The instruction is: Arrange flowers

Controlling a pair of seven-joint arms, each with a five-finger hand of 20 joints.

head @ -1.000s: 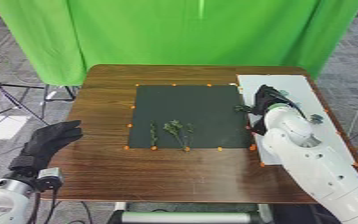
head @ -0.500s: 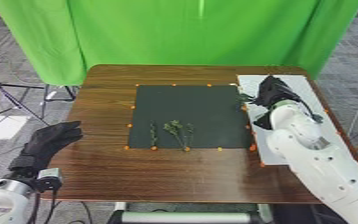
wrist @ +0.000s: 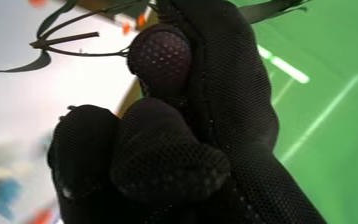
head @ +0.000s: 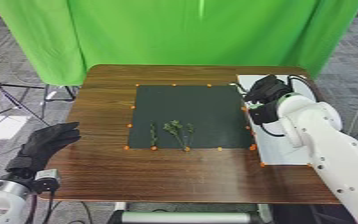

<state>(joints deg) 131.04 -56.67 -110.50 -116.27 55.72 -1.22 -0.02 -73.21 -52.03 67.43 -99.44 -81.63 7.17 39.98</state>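
My right hand is over the far part of the white board, beside the dark mat. In the right wrist view, that gloved hand has curled fingers pinching a stem; narrow leaves stick out on the glove's other side. Several thin green sprigs lie near the mat's front edge: a narrow one, a bushier one and another. My left hand is open by the table's left edge.
Orange markers line the mat and board. A blue flower rests on the white surface in the right wrist view. The brown table surrounds the mat, and a green curtain hangs behind it.
My right hand has moved away from me over the board and turned; its forearm has swung to the right. The left hand and the sprigs on the mat have kept their places.
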